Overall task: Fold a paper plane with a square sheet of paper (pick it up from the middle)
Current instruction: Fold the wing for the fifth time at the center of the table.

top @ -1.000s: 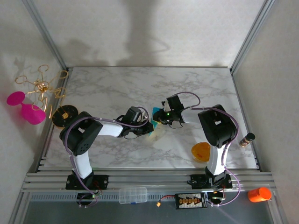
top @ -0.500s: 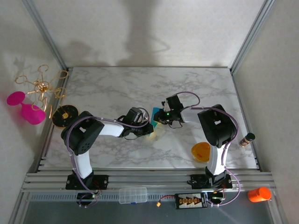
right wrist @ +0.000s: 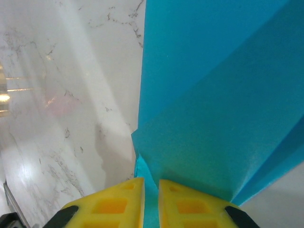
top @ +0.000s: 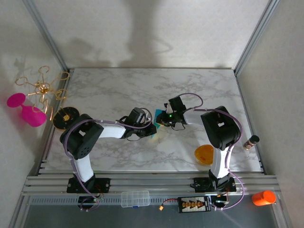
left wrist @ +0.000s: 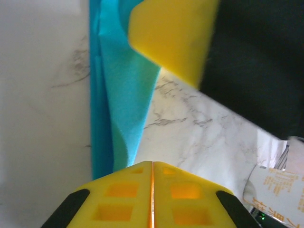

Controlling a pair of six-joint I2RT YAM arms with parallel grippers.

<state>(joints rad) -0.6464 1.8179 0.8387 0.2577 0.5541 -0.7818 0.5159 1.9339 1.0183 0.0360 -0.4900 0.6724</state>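
The teal-blue square sheet of paper [top: 158, 114] lies at the middle of the marble table, folded into overlapping layers with slanted edges [right wrist: 213, 95]. Whether it has the paper plane's shape I cannot tell. My right gripper [right wrist: 151, 180] is part open around a layer of the sheet, and teal shows in the thin gap between its yellow fingers. My left gripper [left wrist: 152, 164] is shut, its fingertips touching, right beside the paper [left wrist: 121, 85], which runs under its left finger. In the top view the left gripper [top: 153, 130] and the right gripper [top: 160, 122] meet tip to tip. The right gripper's yellow finger [left wrist: 171, 38] hangs over the paper.
A small orange bowl [top: 205, 154] stands by the right arm's base. A small bottle [top: 251, 141] is at the table's right edge. Off the left edge are a black disc [top: 65, 118], a gold wire stand [top: 40, 88] and pink glasses [top: 23, 109].
Hardly anything has moved. Both grippers stay together over the paper at the table's middle.
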